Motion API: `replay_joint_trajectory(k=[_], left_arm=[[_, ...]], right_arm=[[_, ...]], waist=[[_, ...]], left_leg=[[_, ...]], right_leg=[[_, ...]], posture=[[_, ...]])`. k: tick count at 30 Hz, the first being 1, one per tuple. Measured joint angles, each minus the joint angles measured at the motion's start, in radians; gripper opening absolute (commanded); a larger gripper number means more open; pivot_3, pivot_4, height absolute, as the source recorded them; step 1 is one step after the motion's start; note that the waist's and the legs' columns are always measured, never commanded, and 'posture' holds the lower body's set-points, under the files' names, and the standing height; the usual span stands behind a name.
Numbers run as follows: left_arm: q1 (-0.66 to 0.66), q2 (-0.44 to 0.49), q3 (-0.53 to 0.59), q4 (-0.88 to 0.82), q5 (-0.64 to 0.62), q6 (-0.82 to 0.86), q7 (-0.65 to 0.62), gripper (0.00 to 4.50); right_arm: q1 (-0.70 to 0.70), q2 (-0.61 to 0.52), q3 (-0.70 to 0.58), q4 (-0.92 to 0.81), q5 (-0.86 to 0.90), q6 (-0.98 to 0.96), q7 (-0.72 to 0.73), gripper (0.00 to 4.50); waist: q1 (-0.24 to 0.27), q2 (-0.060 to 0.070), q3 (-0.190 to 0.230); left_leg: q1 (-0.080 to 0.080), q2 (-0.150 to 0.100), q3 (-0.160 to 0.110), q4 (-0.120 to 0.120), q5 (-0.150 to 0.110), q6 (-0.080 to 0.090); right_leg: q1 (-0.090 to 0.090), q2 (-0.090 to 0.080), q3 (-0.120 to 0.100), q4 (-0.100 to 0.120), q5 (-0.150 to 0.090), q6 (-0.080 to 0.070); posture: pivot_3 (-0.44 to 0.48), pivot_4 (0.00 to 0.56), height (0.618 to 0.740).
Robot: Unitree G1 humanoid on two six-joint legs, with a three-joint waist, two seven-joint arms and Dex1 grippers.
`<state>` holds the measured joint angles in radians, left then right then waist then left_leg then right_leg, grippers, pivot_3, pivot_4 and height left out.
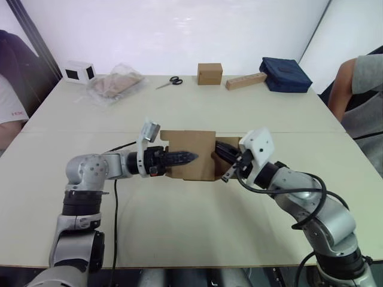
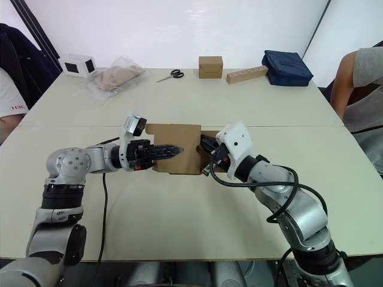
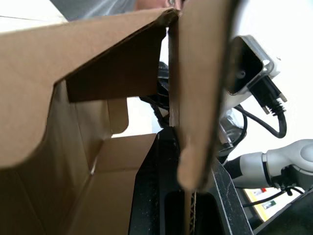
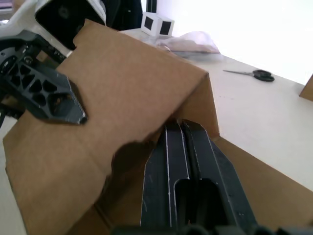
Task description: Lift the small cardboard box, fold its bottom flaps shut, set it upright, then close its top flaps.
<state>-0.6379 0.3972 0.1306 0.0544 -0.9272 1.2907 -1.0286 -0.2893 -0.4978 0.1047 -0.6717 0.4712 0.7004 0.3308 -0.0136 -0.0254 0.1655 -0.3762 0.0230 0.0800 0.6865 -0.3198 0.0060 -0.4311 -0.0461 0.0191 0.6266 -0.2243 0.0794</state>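
Observation:
The small cardboard box [image 1: 192,149], plain brown with loose flaps, is at the middle of the table between my two grippers. My left gripper [image 1: 183,158] reaches in from the left and is shut on one cardboard panel of the box [image 3: 195,98]; the panel's edge runs down between the fingers [image 3: 151,196]. My right gripper [image 1: 225,158] meets the box's right side. Its fingers [image 4: 168,161] lie shut together, tips tucked against a fold of the box [image 4: 122,98], and no cardboard shows between them. The box's inside is open toward the left wrist view.
At the table's far edge stand a cube-shaped brown box [image 1: 210,73], a long tan block [image 1: 246,81], a navy bag [image 1: 285,74], scissors [image 1: 170,82], a plastic bag [image 1: 115,84] and a white box [image 1: 78,72]. People sit at the right [image 1: 359,89] and the left [image 1: 9,113].

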Motion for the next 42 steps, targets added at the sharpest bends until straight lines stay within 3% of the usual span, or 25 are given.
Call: replay_joint_trajectory(k=[11, 17, 20, 23, 29, 42], left_arm=[[-0.009, 0.007, -0.001, 0.037, 0.003, -0.042, 0.008, 0.02], [-0.045, 0.011, 0.002, 0.077, 0.005, -0.077, 0.01, 0.02], [-0.064, 0.005, 0.009, 0.107, 0.005, -0.088, 0.029, 0.02], [-0.079, -0.001, 0.01, 0.123, 0.003, -0.095, 0.035, 0.02], [-0.084, -0.008, 0.018, 0.132, 0.0, -0.095, 0.049, 0.02], [-0.083, -0.035, 0.021, 0.099, -0.046, -0.051, 0.08, 0.02]], right_arm=[[0.047, -0.038, -0.042, -0.036, -0.033, -0.006, 0.037, 0.0], [0.119, -0.065, -0.181, -0.12, 0.022, 0.04, 0.034, 0.0], [0.222, -0.033, -0.296, -0.19, 0.097, 0.079, 0.003, 0.0], [0.299, -0.03, -0.311, -0.223, 0.114, 0.093, -0.012, 0.0], [0.386, 0.015, -0.259, -0.243, 0.098, 0.078, -0.042, 0.0], [0.207, 0.048, -0.039, -0.099, -0.019, 0.003, -0.019, 0.0]], waist=[[0.002, 0.0, 0.0], [0.002, 0.0, 0.0], [0.003, 0.0, 0.0], [0.0, 0.0, 0.0], [-0.003, 0.0, 0.0], [0.002, 0.0, 0.0]], left_leg=[[0.0, 0.0, 0.0, 0.0, 0.0, 0.0], [0.0, 0.0, -0.001, 0.0, 0.0, 0.0], [-0.001, 0.0, -0.001, 0.0, 0.0, 0.0], [-0.001, 0.0, -0.001, 0.0, 0.0, 0.0], [0.001, 0.0, -0.001, -0.001, 0.0, 0.0], [-0.001, 0.0, -0.001, -0.001, 0.001, -0.001]], right_leg=[[0.0, 0.0, 0.0, 0.0, 0.0, 0.0], [0.0, 0.0, 0.0, 0.0, 0.0, 0.0], [0.0, 0.0, -0.001, -0.001, 0.0, 0.0], [0.0, -0.001, -0.001, -0.001, 0.0, 0.0], [0.0, 0.0, 0.0, 0.0, 0.0, 0.0], [0.0, 0.0, -0.001, -0.002, 0.0, 0.0]], posture=[[0.0, 0.15, 0.74], [0.0, 0.15, 0.74], [0.0, 0.15, 0.74], [0.0, 0.15, 0.74], [0.0, 0.15, 0.74], [0.0, 0.15, 0.74]])
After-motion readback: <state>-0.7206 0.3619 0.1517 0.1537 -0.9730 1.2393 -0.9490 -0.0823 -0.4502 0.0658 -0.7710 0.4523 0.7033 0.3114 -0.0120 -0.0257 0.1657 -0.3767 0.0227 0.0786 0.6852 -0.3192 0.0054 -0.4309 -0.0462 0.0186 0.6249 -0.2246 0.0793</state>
